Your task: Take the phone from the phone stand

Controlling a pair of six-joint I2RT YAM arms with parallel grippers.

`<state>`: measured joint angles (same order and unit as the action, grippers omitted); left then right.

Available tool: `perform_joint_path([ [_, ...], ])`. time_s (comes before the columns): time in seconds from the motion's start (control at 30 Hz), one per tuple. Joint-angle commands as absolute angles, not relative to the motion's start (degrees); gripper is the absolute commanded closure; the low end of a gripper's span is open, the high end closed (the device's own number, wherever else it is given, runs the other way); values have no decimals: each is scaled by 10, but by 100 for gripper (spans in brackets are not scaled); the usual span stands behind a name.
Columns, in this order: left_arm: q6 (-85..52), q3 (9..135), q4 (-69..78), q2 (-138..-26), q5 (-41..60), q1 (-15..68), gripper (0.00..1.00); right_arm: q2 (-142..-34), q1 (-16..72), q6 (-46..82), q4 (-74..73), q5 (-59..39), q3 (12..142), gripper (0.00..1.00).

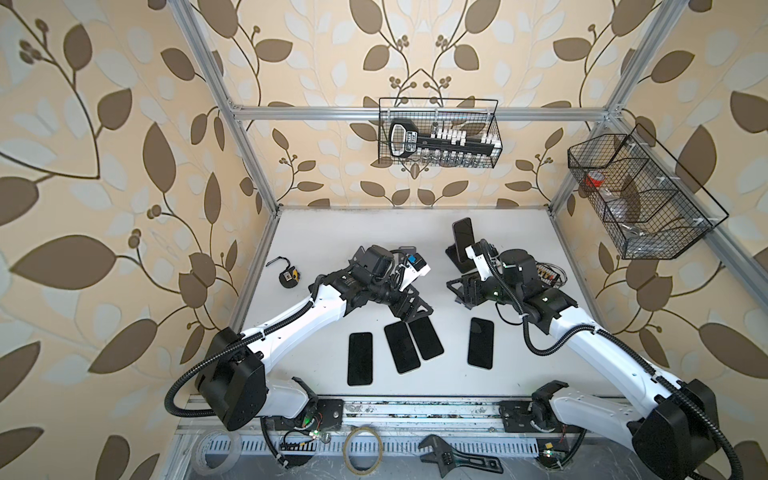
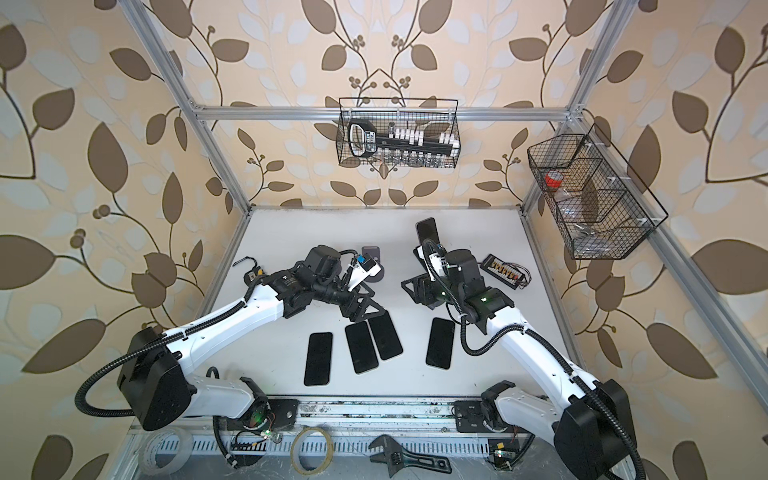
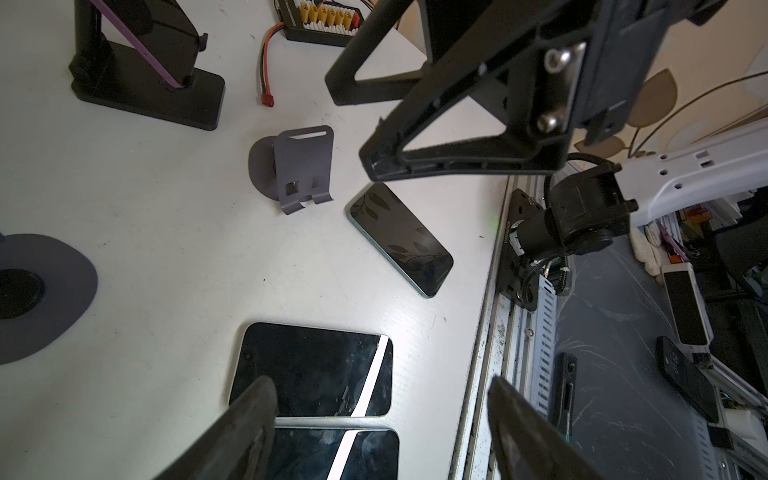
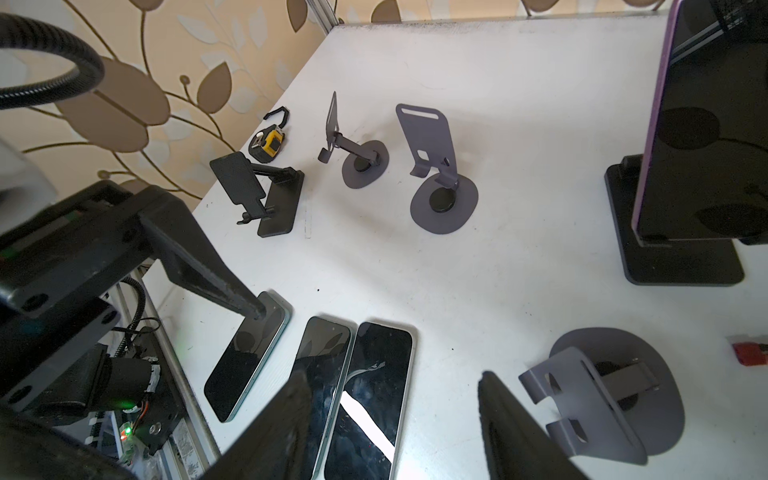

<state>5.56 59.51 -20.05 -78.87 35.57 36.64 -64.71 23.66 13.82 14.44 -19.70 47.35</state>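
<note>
A dark phone (image 1: 463,237) (image 2: 427,230) with a purple edge (image 4: 706,124) (image 3: 158,45) leans upright in a black phone stand (image 4: 681,266) (image 1: 453,253) behind the table's middle. My right gripper (image 1: 459,293) (image 4: 392,376) hovers in front of that stand and apart from it, open with nothing between its fingers. My left gripper (image 1: 411,313) (image 3: 382,388) hangs open and empty over the far ends of two phones (image 3: 316,370) lying side by side.
Several phones lie flat near the front, among them one at the left (image 1: 359,363) and one at the right (image 1: 480,343). Empty grey stands (image 4: 440,183) (image 4: 602,407) and a black one (image 4: 266,195) stand around. A tape measure (image 1: 287,276) and a connector board (image 2: 505,270) sit at the sides.
</note>
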Motion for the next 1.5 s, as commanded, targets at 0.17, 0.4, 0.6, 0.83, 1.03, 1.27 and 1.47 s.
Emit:
perform_joint_path([
  [0.17, 49, 649, -203, -822, 330, 357, 21, -664, 232, 126, 153, -189, 497, 35],
  [0.4, 40, 655, -192, -845, 342, 354, 21, -655, 230, 124, 153, -178, 488, 34],
  [0.6, 29, 654, -178, -850, 357, 347, 21, -659, 229, 126, 154, -170, 495, 34],
  [0.83, 16, 670, -166, -868, 377, 336, 21, -664, 227, 129, 153, -155, 504, 34],
  [1.03, 7, 698, -167, -892, 376, 336, 21, -672, 221, 139, 152, -120, 520, 34],
  [1.27, -24, 736, -144, -923, 374, 336, 23, -692, 204, 139, 159, -95, 549, 34],
  [1.47, -33, 773, -166, -952, 373, 336, 23, -719, 178, 135, 160, -81, 573, 32],
])
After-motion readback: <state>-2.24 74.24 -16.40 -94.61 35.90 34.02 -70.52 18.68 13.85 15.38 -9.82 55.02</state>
